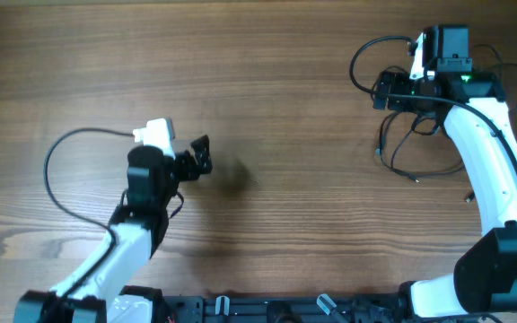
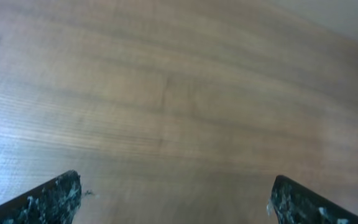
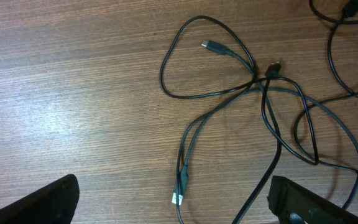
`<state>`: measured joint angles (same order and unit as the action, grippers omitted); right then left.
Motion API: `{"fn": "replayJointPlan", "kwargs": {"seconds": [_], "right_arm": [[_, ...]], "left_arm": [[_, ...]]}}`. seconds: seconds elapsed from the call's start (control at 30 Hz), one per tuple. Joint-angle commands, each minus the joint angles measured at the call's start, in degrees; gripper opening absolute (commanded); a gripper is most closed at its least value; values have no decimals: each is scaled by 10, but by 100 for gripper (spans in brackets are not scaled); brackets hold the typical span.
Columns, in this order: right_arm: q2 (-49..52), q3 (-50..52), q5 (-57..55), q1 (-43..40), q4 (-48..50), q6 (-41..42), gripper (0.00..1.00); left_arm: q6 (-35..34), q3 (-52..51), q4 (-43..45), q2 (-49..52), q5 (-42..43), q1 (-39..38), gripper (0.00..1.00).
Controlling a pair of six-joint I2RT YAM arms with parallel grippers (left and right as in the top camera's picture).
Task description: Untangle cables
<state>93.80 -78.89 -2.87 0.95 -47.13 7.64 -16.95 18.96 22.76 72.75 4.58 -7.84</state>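
1. Right hand (image 3: 173,190): fingers spread wide, hovering above the tabletop (image 3: 73,74).
2. Cables (image 3: 260,81): loose crossed loops lying flat just ahead of the right hand, with one plug end below its fingers.
3. Left hand (image 2: 174,186): spread wide, well apart from the cables.

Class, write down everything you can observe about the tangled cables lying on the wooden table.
The cables are thin, black, flexible cords, seemingly rubber-coated. They lie flat in loose overlapping loops on the wooden table. Several strands cross at one knot-like point. Small connectors end them: an upper plug inside a loop, a second plug beside the crossing, and a light-tipped plug lower down. The overhead view places them at the table's right side. Only the table is seen touching them.
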Motion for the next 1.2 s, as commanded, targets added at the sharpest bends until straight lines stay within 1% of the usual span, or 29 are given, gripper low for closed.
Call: {"fn": "replayJointPlan", "kwargs": {"seconds": [0.0, 0.27, 0.5, 0.57, 0.67, 0.73, 0.8, 0.93, 1.07, 1.13, 1.17], "right_arm": [[5, -3, -10, -2, 2, -1, 100], [5, -3, -10, -2, 2, -1, 100], [5, -3, -10, -2, 2, -1, 100], [5, -3, -10, -2, 2, -1, 100], [5, -3, -10, -2, 2, -2, 100], [5, -3, -10, -2, 2, -1, 100], [5, -3, -10, -2, 2, -1, 100], [5, -3, -10, -2, 2, -2, 100], [5, -3, -10, -2, 2, -1, 100], [5, -3, -10, -2, 2, -1, 100], [5, -3, -10, -2, 2, -1, 100]], "left_arm": [[17, -82, 27, -56, 5, 19, 100], [17, -179, 36, -152, -10, 29, 100], [18, -187, -98, -257, -24, 29, 100], [17, -187, -160, -301, -30, 29, 100], [18, -187, -220, -360, -43, 29, 100], [18, -186, -274, -428, -52, 29, 100], [49, -186, -273, -488, -51, 28, 100], [70, -186, -273, -581, -51, 28, 100], [140, -186, -273, -655, -49, 29, 100], [167, -186, -273, -683, -49, 32, 100], [169, -186, -273, -694, -50, 35, 100]]}}
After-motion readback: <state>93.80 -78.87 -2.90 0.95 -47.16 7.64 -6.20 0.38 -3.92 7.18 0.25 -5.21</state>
